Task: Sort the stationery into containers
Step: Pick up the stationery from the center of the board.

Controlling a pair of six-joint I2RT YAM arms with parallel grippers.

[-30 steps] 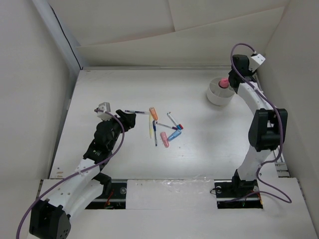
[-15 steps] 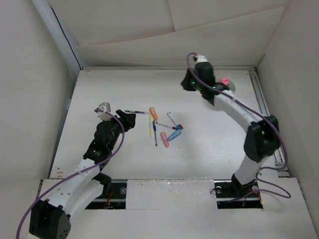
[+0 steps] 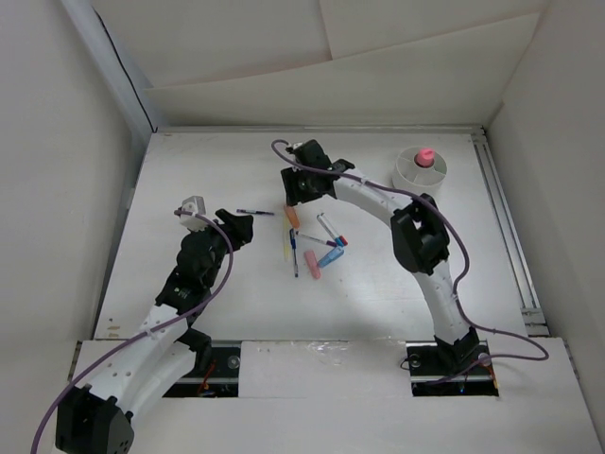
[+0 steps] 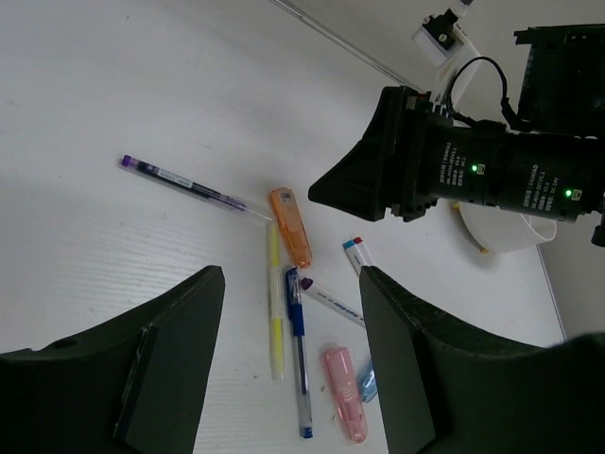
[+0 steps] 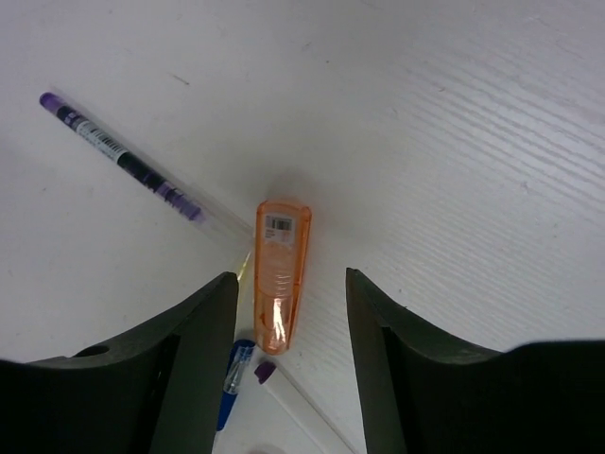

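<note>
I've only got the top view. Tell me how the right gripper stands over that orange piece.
Observer: The right wrist view shows the right gripper open, with the orange piece lying lengthwise in its gap, untouched.
Operator: Now report the left gripper.
Observer: The left gripper is open and empty. The yellow pen and blue pen show in its gap, lying side by side.
</note>
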